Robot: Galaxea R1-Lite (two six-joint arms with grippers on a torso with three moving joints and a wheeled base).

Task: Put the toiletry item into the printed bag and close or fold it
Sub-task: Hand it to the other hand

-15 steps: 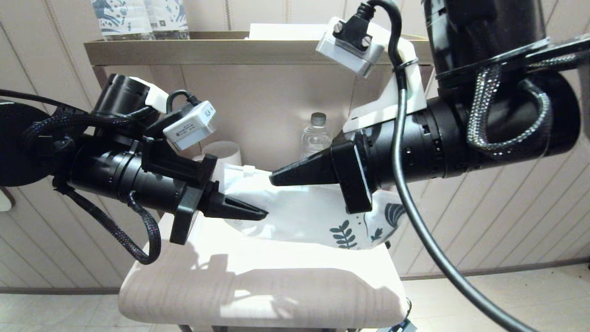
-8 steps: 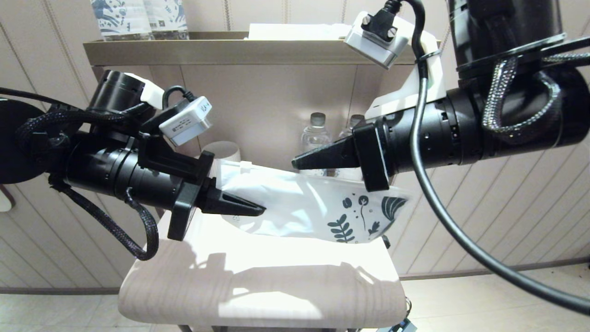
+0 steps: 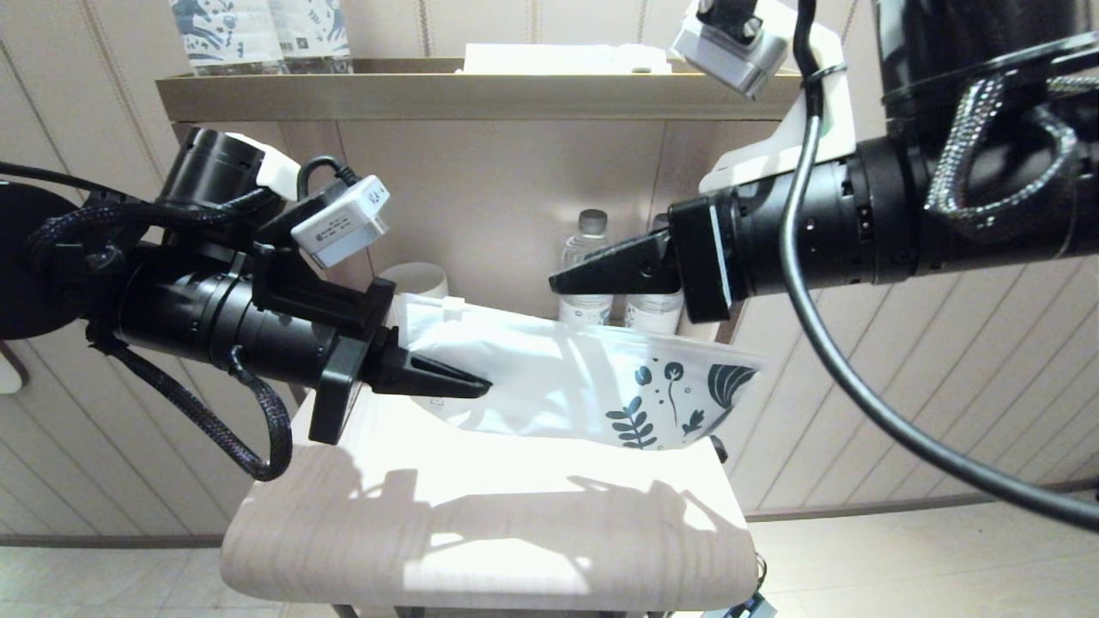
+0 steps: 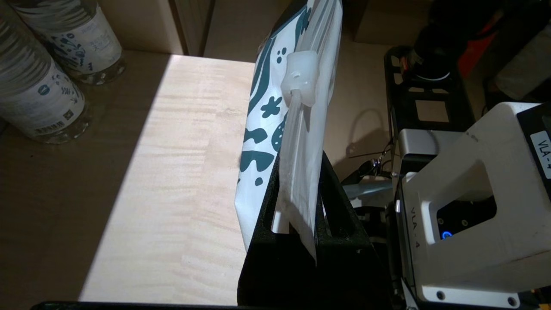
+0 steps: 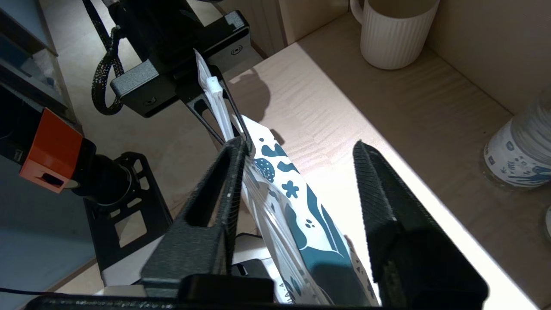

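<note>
The printed bag [image 3: 567, 378] is a flat, frosted-white translucent pouch, oblong, with dark teal leaves, dots and a flower printed at one end; a small white slider tab [image 4: 300, 77] sits on its top seam. It hangs in the air just above the pale wooden table [image 3: 481, 532], lying roughly level, its plain end pinched and its printed end free and sagging a little towards the table's right edge.

The left gripper [image 3: 468, 386] sits over the table's left side; its jaws are clamped tight on the plain end of the bag — the left wrist view shows the film squeezed between the two black fingers [image 4: 331, 206]. The right gripper [image 3: 571, 276] hovers above the bag, over the table's rear right part; its jaws stand parted, and in the right wrist view the bag runs between them, close against one finger [image 5: 224, 193] and clear of the other, so nothing is gripped there.

The toiletry item cannot be made out; whether it lies inside the pouch I cannot tell.

Counted: one bag; two clear water bottles [image 3: 587, 266] at the back of the table, side by side; one ribbed white cup [image 3: 415, 279] at the table's rear left; two patterned bottles [image 3: 258, 34] on the shelf above the table.
</note>
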